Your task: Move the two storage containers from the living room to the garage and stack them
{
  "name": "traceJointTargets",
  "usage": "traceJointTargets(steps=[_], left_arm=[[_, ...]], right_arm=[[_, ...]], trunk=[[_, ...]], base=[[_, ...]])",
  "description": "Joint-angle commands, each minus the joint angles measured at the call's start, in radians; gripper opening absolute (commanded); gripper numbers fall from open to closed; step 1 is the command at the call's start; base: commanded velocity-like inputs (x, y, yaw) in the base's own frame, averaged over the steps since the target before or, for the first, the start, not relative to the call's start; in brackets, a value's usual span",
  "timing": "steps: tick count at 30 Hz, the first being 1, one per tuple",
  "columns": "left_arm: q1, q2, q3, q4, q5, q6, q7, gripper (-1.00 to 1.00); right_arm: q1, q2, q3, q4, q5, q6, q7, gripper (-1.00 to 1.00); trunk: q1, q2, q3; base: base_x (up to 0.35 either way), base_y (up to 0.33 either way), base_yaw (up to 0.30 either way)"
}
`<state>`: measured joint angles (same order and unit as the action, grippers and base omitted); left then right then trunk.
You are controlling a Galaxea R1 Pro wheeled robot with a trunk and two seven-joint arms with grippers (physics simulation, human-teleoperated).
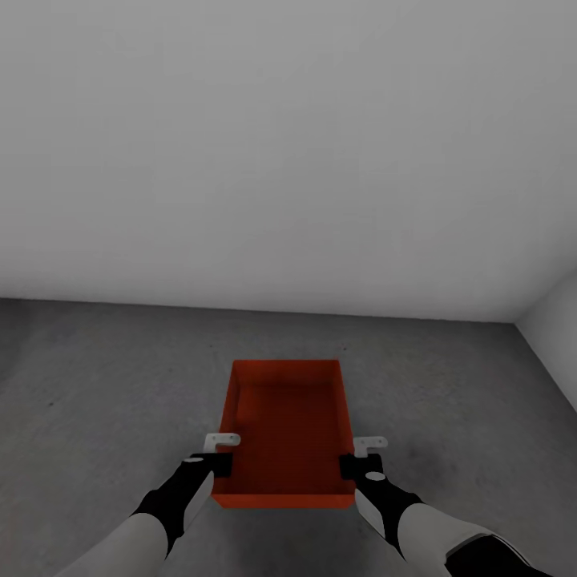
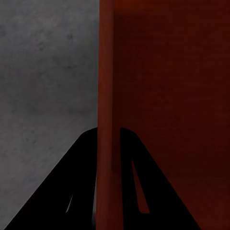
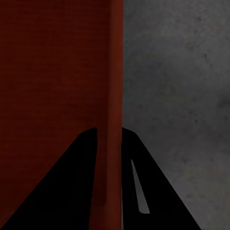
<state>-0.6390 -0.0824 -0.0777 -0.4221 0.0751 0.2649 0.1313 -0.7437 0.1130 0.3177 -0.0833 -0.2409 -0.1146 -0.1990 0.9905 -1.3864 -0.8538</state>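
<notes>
One orange-red open-topped storage container (image 1: 284, 425) sits low over the garage's dark grey concrete floor (image 1: 96, 385), straight ahead of me. My left gripper (image 1: 220, 453) is shut on its left wall near the front corner, and my right gripper (image 1: 361, 455) is shut on its right wall. In the left wrist view the red wall (image 2: 106, 96) runs between the dark fingers (image 2: 81, 158) of the left gripper (image 2: 108, 143). In the right wrist view the right gripper (image 3: 109, 139) clasps the opposite wall (image 3: 115, 72) the same way. I cannot tell whether the box touches the floor.
A plain white-grey wall (image 1: 288, 160) stands a short way beyond the container. A second wall (image 1: 553, 328) meets it in a corner at the far right. Speckled concrete stretches to both sides of the box.
</notes>
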Motion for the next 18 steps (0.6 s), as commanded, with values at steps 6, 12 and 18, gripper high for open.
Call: traceJointTargets(steps=[6,12,18], left_arm=[[-0.001,0.029,0.059,-0.003,0.004,0.007,0.013,-1.0],[-0.001,0.029,0.059,-0.004,0.004,0.007,0.013,-1.0],[-0.001,0.029,0.059,-0.003,0.004,0.007,0.013,-1.0]], right_arm=[[0.0,-0.004,-0.014,-0.001,-0.006,-0.004,0.001,-1.0],[0.0,-0.003,-0.014,-0.001,-0.006,-0.005,0.001,-1.0],[0.0,-0.003,-0.014,-0.001,-0.006,-0.004,0.002,-1.0]], trunk=[[0.023,-0.043,-0.019],[0.046,-0.085,-0.038],[0.069,-0.127,-0.057]], base=[[0.0,0.0,0.0],[0.0,0.0,0.0],[0.0,0.0,-0.007]])
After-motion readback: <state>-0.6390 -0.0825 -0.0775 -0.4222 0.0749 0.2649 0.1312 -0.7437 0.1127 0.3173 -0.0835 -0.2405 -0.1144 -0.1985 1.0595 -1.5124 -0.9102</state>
